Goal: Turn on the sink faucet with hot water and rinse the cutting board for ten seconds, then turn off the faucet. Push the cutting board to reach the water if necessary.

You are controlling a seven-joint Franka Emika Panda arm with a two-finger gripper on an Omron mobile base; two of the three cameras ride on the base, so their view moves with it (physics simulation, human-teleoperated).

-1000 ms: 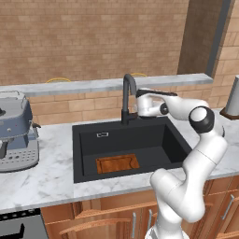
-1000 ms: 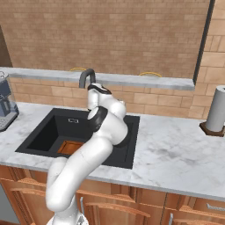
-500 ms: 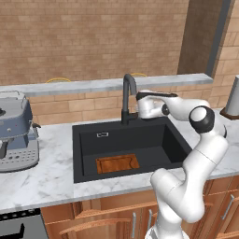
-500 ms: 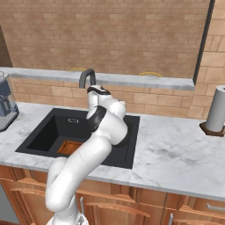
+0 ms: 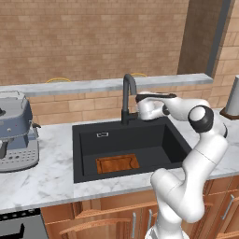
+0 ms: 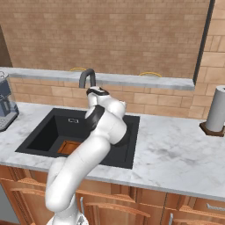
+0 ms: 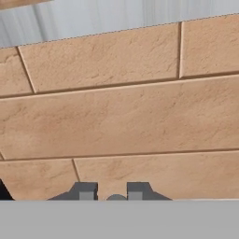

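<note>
Reaching across the back of the sink (image 5: 84, 154), the arm is holding the gripper (image 7: 110, 192) up beside the sink faucet (image 5: 129, 95), just right of its gooseneck and behind the basin's rear edge. Fingers are sitting narrow, nearly closed, with something rounded and grey visible between the tips — hand view is looking straight at the brick backsplash (image 7: 121, 112). Whether the gripper is touching the faucet lever, I cannot tell. No stream is coming from the spout. Cutting board (image 5: 117, 164) is lying flat on the basin floor, toward the front wall, well apart from the faucet — it is peeking out past the arm in the right base view (image 6: 68, 147). Coffee machine (image 5: 16, 133) is standing on the counter left of the sink; paper towel roll (image 6: 216, 115) is standing far right.
</note>
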